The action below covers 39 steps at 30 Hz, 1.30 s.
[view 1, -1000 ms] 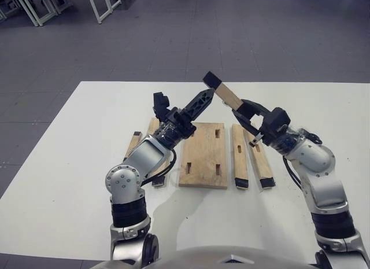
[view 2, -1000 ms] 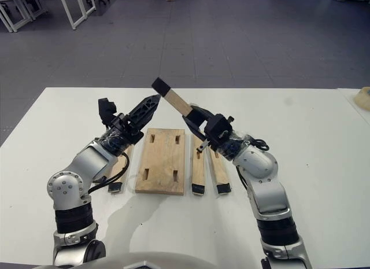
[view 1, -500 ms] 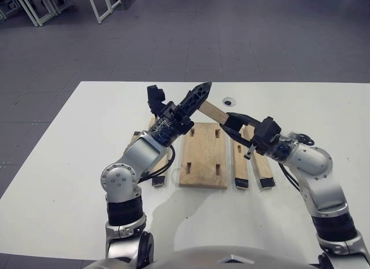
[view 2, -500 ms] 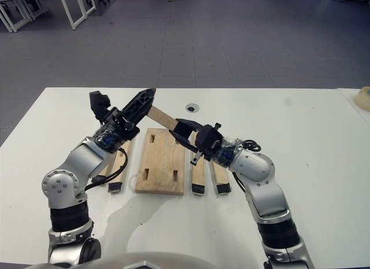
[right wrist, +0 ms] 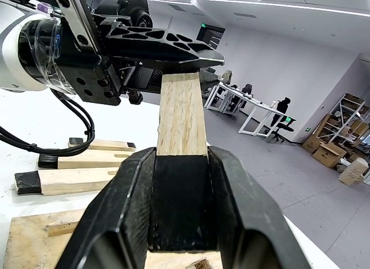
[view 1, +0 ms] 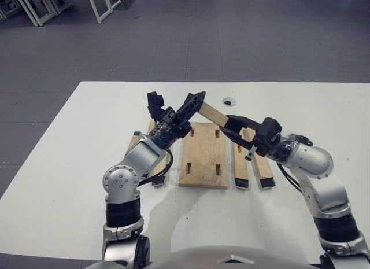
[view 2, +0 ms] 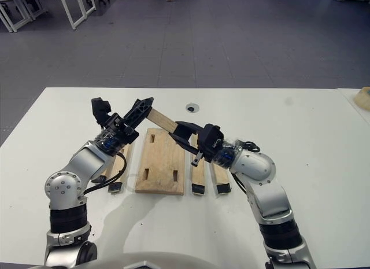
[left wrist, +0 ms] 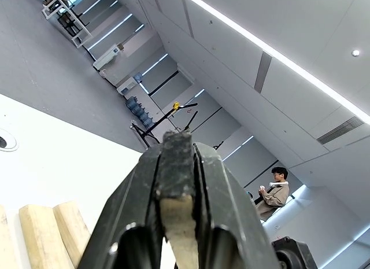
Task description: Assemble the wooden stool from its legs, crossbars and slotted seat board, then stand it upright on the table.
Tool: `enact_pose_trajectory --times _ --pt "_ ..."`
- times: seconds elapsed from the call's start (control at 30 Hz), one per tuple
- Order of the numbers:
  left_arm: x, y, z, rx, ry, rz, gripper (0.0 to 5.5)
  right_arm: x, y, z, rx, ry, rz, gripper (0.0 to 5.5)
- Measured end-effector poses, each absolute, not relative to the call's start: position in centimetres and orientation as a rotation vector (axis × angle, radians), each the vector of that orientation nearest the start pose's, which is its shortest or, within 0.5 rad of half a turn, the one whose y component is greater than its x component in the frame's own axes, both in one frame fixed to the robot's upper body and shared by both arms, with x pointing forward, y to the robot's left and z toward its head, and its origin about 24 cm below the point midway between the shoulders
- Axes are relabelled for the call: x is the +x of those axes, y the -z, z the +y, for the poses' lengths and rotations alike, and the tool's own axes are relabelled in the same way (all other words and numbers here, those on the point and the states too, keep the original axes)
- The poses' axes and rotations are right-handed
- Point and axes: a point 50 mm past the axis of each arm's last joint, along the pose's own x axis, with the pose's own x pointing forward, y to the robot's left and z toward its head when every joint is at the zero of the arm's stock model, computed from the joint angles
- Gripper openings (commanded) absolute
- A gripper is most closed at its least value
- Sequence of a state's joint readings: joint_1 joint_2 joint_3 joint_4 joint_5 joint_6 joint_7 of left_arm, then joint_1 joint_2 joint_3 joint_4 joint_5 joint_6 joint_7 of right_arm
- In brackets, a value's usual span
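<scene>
A wooden crossbar (view 1: 211, 113) with black-capped ends hangs tilted above the far edge of the slotted seat board (view 1: 202, 159). My left gripper (view 1: 198, 98) is shut on its upper, far end, seen close up as a black tip (left wrist: 176, 159) between the jaws. My right gripper (view 1: 229, 122) is shut on the lower end (right wrist: 182, 182), and the crossbar's bare wood (right wrist: 182, 113) runs away to the left gripper (right wrist: 173, 49). The seat board lies flat with its slots up.
Two legs (view 1: 240, 159) (view 1: 260, 168) lie right of the board. Further wooden pieces (view 1: 133, 143) lie left of it, partly under my left arm. A small round hole (view 1: 229, 100) sits in the white table (view 1: 69, 165) behind the board.
The right gripper has brought the crossbar down from a steep raised pose to a flatter one. The left gripper has closed on its far end.
</scene>
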<state>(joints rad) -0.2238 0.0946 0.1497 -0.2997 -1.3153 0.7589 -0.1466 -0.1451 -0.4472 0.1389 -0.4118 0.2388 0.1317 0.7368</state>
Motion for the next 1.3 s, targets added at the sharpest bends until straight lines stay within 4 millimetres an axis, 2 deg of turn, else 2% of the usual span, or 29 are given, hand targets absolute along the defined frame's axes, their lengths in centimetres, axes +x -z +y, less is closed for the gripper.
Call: enact_pose_trajectory --times 0.1,0.13,0.23,0.3,0.33,0.47,0.6,0.7,0.97,1.1,1.3 --pt "25.7 -14.2 11.5 -1.020 0.815 0.099 0.50 23.6 -14.4 -12.6 -0.334 -1.012 -0.259 1.28" --pt "25.8 -14.1 11.5 -1.023 0.816 0.102 0.50 23.6 -14.4 -12.6 -0.335 -1.012 -0.257 1.66" --pt "26.1 -12.9 12.3 -1.002 0.739 0.149 0.43 23.5 -14.6 -12.6 -0.343 -1.014 -0.268 2.28" --pt "26.2 -12.8 12.8 -1.003 0.716 0.140 0.43 23.5 -14.6 -12.7 -0.352 -1.013 -0.264 2.71" --pt "26.3 -12.8 13.0 -1.005 0.707 0.131 0.43 23.5 -14.6 -12.8 -0.370 -1.010 -0.263 2.76" --pt "27.1 -13.3 16.5 -0.914 0.539 0.035 0.43 24.2 -13.8 -13.9 -0.441 -0.951 -0.228 2.76" --pt "27.5 -14.0 21.2 -0.567 0.192 -0.032 0.43 25.6 -12.3 -15.9 -0.411 -0.769 -0.135 2.76" --pt "27.0 -13.2 22.6 -0.420 0.084 -0.011 0.43 25.6 -11.7 -16.1 -0.409 -0.715 -0.113 2.76" --pt "26.4 -10.4 24.1 -0.326 -0.020 0.067 0.43 25.3 -11.2 -15.8 -0.404 -0.688 -0.098 2.76" --pt "26.0 -9.0 24.0 -0.312 -0.027 0.101 0.43 25.4 -11.1 -15.9 -0.404 -0.689 -0.088 2.76" --pt "26.1 -8.6 23.4 -0.250 0.000 0.108 0.43 25.4 -11.1 -15.9 -0.403 -0.690 -0.079 2.76"
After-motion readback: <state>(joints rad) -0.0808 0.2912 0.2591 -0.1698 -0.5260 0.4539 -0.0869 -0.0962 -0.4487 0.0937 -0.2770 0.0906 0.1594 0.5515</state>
